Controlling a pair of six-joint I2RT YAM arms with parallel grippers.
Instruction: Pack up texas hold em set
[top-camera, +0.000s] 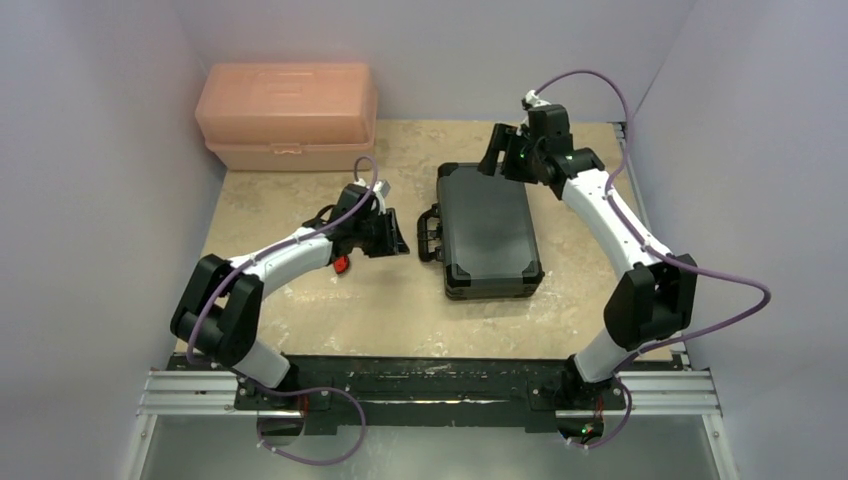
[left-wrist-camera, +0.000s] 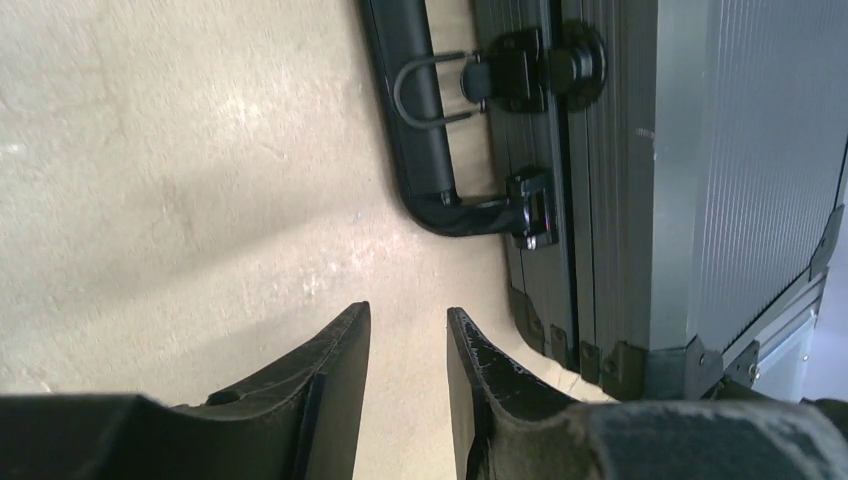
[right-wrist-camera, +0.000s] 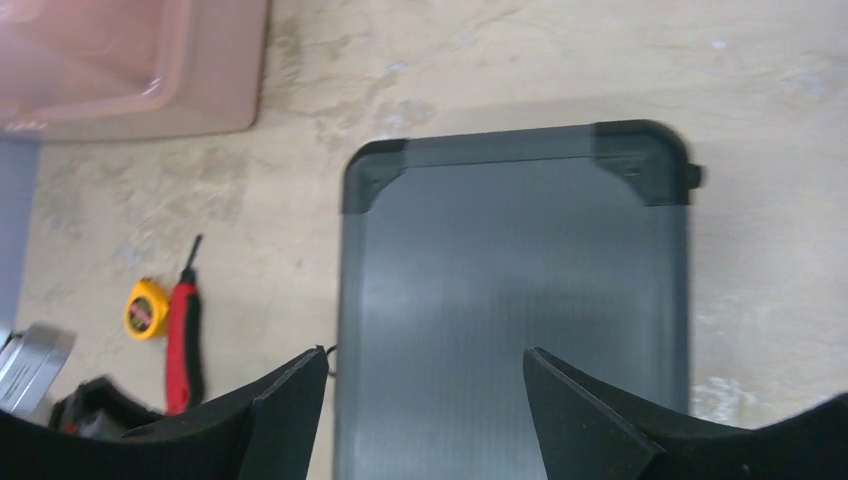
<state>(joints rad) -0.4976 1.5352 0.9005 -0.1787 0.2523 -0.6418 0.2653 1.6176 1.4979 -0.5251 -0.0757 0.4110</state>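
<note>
Looking down from the top, we see the beige tabletop (top-camera: 380, 310) with the peach box (top-camera: 287, 112) sitting shut in the far left corner. The case (top-camera: 488, 232) lies flat a bit right of the middle, lid down, with its handle (left-wrist-camera: 415, 110) on the side facing left. We can't tell from these views whether the latches are done up.

The left tool (left-wrist-camera: 408, 315) is low over the tabletop just beside the handle and not touching it. Its fingers are only a little apart, with nothing but bare tabletop between them. The right tool (right-wrist-camera: 425, 355) hangs above the far end of the case, spread wide, gripping nothing.

Smaller stuff: a red screwdriver (right-wrist-camera: 182, 345) lies on the tabletop left of the case, near the left arm, and a little yellow tape measure (right-wrist-camera: 146, 308) is right up against it.
</note>
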